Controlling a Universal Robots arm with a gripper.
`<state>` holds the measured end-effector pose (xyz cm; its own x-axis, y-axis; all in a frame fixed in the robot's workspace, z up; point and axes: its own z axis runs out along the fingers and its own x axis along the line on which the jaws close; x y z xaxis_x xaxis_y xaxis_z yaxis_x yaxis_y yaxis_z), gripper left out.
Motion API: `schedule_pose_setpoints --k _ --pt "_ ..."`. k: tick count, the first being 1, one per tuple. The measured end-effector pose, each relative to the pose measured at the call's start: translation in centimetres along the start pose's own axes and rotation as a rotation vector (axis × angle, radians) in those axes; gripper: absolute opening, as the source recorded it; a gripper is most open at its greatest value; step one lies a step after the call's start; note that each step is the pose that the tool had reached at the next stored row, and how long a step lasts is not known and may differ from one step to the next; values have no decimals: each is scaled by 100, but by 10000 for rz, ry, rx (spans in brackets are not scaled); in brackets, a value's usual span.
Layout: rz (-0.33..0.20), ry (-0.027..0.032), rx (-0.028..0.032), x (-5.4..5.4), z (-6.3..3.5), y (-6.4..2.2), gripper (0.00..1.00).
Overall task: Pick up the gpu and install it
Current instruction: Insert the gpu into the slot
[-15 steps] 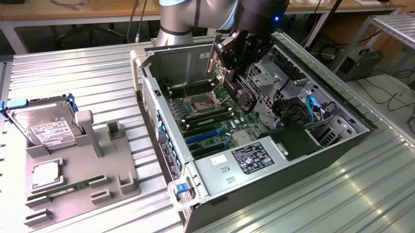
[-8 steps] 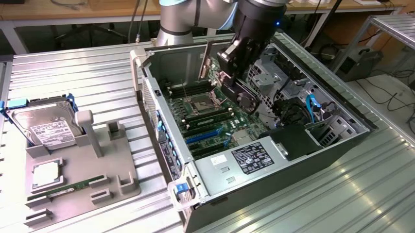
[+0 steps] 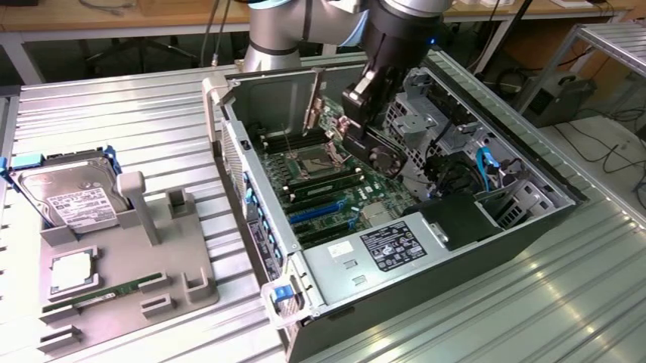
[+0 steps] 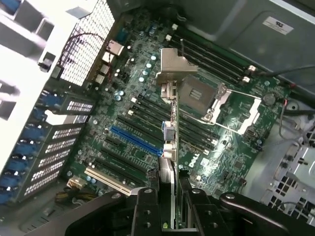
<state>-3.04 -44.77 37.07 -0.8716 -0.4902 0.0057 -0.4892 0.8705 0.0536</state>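
**Desk:** Where do we stand with the card?

**Floor:** We see the gripper (image 3: 358, 113) down inside the open computer case (image 3: 525, 227). Its fingers (image 4: 146, 211) are clamped on the two faces of the gpu (image 3: 382, 155). The card hangs on edge over the motherboard (image 4: 236, 162), along the side of the board next to the drive cage (image 3: 424, 113).

**Desk:** So we count the pick-up as done?

**Floor:** We judge so. The grey tray (image 3: 192, 291) at the bench's near corner, on the exterior view's left, carries the hard drive (image 3: 69, 198) and the green memory stick (image 3: 106, 290).

**Desk:** And the install?

**Floor:** We read it as under way, but the card is not seated. In the wrist view the silver bracket (image 4: 174, 66) juts out beside the CPU socket (image 4: 202, 98). The blue slot (image 4: 135, 140) lies just beside the card's line, not under it. We cannot tell whether the card's lower edge touches the board.

**Desk:** What does the placing call for?

**Floor:** In our judgement, three things: the connector edge square over a slot, the bracket end brought to the perforated rear wall (image 4: 64, 142), and the card kept upright for a straight press. The cables (image 3: 454, 178) beside the cage leave us little room to swing.
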Motion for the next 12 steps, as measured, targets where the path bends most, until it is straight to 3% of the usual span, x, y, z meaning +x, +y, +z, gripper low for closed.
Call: schedule_pose_setpoints --k 12 --pt "-2476 133 15 -1 126 -7 26"
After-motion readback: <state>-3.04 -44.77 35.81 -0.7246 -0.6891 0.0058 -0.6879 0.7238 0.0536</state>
